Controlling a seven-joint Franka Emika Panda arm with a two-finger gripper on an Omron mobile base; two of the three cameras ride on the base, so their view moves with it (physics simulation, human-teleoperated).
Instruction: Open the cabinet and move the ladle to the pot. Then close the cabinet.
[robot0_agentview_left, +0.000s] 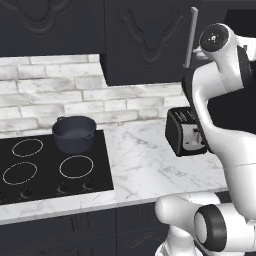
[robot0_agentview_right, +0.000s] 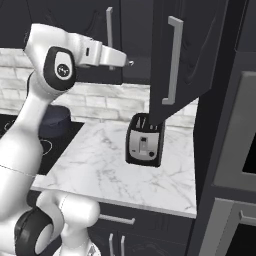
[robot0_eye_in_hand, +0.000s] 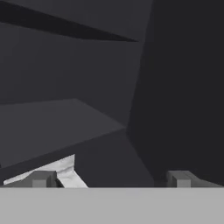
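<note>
Fingertips (robot0_eye_in_hand: 43, 178) of the pincer (robot0_eye_in_hand: 109, 179) stand spread apart with nothing between them, facing the dark shelf (robot0_eye_in_hand: 57, 122) inside the cabinet (robot0_agentview_right: 180, 55). One cabinet door hangs swung open above the black toaster (robot0_agentview_right: 144, 140) on the marble bench (robot0_agentview_right: 115, 165). At the far left, the pot (robot0_agentview_left: 74, 133) sits on the black cooktop (robot0_agentview_left: 50, 165), lidless. Whether the ladle lies on the shelf cannot be told.

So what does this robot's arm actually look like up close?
The arm is made of smooth, rounded glossy white shells with dark grey, near-black bands and round caps at its joints. Its gripper ends in two small, blocky dark grey finger tips. No cables are visible, but a small logo marks the dark joint caps.
</note>
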